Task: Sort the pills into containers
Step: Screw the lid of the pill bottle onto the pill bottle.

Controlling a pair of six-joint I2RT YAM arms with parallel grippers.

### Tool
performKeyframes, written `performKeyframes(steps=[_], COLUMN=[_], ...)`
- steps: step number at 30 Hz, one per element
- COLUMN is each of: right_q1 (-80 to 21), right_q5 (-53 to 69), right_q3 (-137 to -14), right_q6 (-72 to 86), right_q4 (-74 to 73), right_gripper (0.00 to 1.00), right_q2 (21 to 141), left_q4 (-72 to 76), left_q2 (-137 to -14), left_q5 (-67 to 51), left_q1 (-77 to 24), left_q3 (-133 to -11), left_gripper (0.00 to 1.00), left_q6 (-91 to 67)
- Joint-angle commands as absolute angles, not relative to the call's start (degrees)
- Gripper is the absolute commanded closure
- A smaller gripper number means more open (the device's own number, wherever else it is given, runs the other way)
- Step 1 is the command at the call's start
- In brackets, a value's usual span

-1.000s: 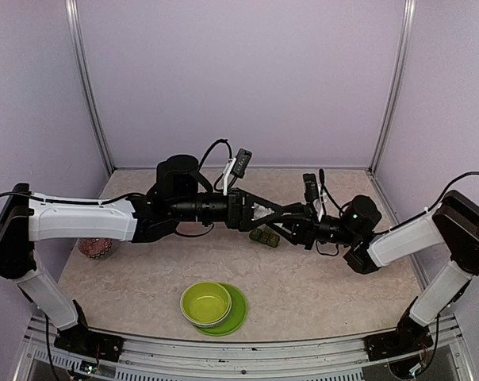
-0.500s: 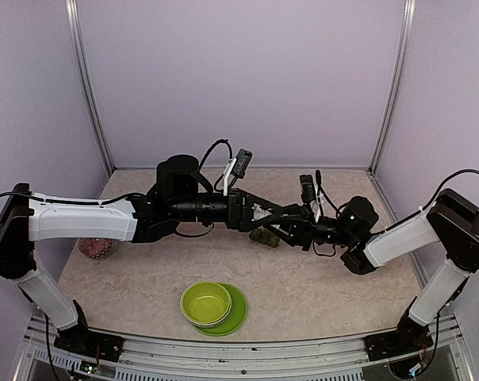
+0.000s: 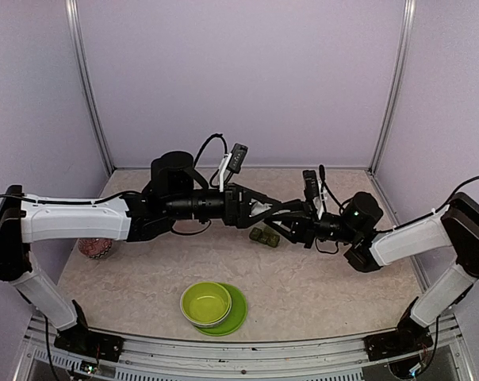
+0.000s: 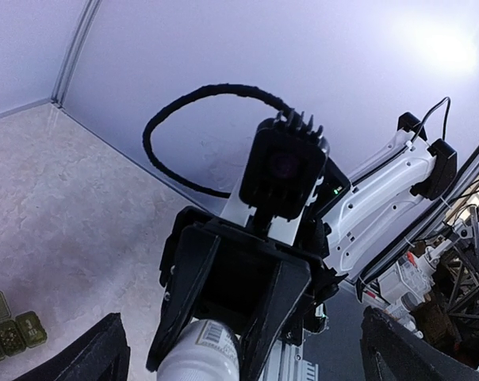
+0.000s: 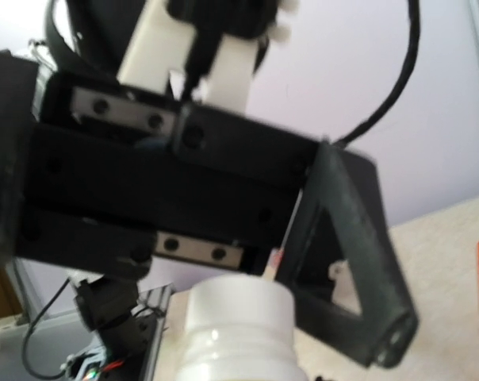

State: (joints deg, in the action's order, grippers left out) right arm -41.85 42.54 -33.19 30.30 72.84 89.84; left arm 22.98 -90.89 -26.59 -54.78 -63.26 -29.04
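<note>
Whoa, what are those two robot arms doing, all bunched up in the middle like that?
The two arms meet in the air over the table. The right gripper is clamped on a white bottle. The left gripper faces it with its fingers spread wide on either side of the bottle, not squeezing it. The small dark green pill box lies on the table close by, and neither gripper is touching it.

Green bowl [image 3: 205, 302] on green plate [image 3: 238, 314]
</note>
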Motion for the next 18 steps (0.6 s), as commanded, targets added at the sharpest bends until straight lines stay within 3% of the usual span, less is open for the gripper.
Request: performKeyframes(steps=[1, 10, 18], right_q1=[-42.28, -42.25, -42.34], right_q5=[38.62, 31.89, 34.62], right_q3=[-32.45, -32.91, -33.74], right_q6=[24.22, 19.58, 20.74], right_q4=[66.53, 57.84, 58.98], right_gripper=[0.83, 0.83, 0.83], right_q2=[84.43, 81.16, 84.30], left_q4=[20.30, 19.70, 21.65], left_q2=[-88.51, -87.83, -88.27], left_q5=[-25.09, -26.59, -27.75], left_q1=[-54.58, -54.82, -55.11], left_q3=[-62.91, -62.55, -62.59], left_gripper=[0.01, 0.01, 0.01], left_q6=[-27.82, -28.24, -28.32])
